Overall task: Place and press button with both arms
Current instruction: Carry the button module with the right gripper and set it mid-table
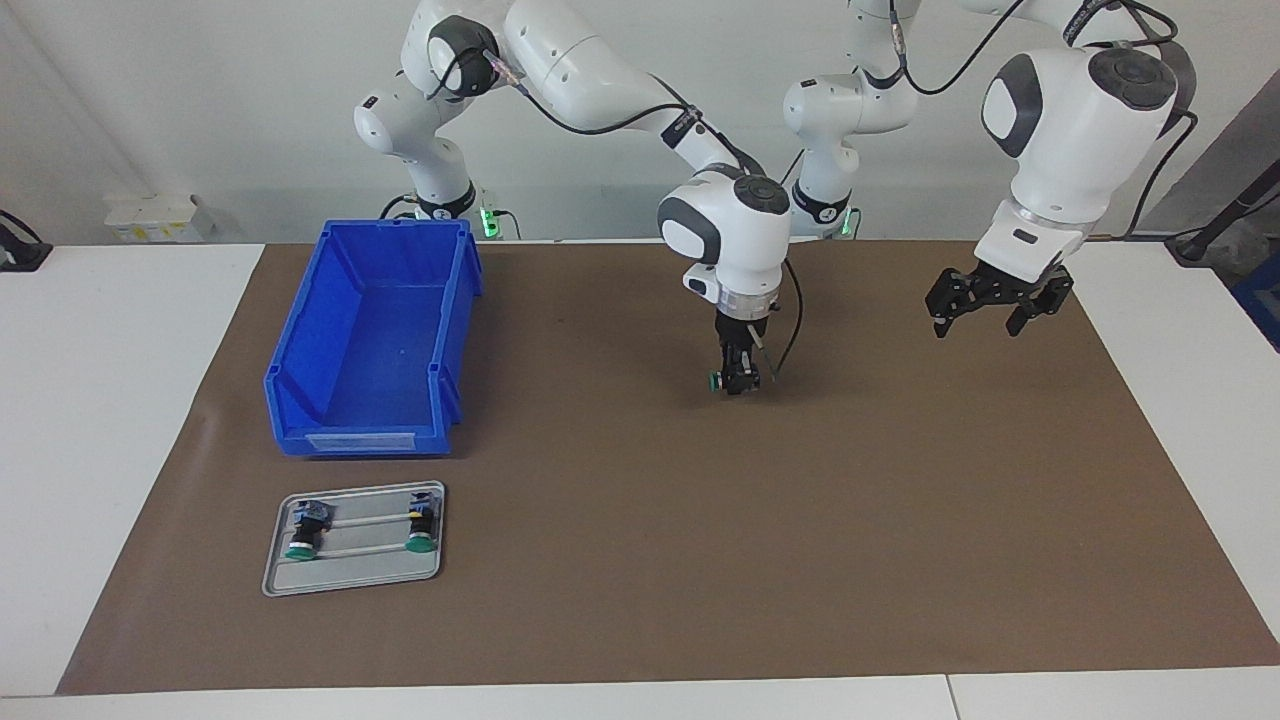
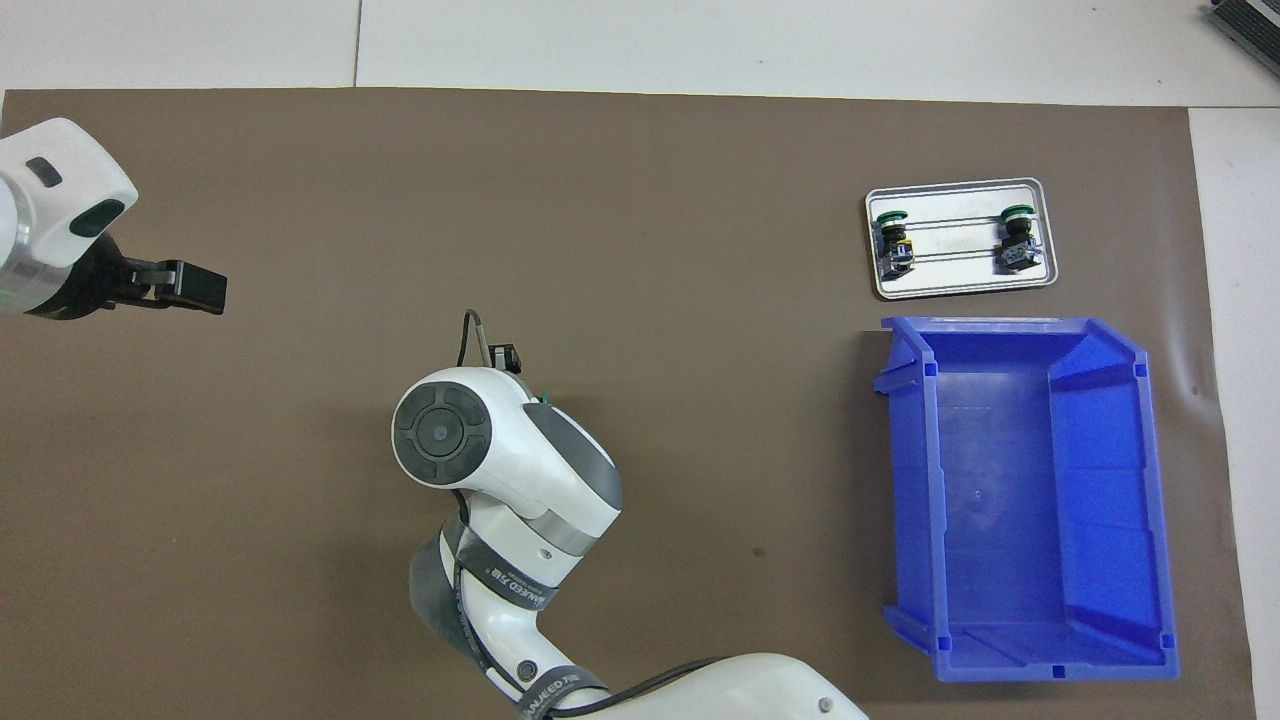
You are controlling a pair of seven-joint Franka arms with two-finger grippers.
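Button [image 1: 718, 380]: small, green cap, black body, lying sideways w/ cap toward the right arm's end of the table, clamped in right gripper [image 1: 738, 383] jaws, low over mid-table, closer to robots' edge.

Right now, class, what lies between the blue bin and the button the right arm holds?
Only bare brown mat between bin and button, clearest in the facing view.

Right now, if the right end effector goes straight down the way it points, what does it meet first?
Probably the brown mat. The right end effector, shut on the button, points down just above bare mat, though its height is hard to judge.
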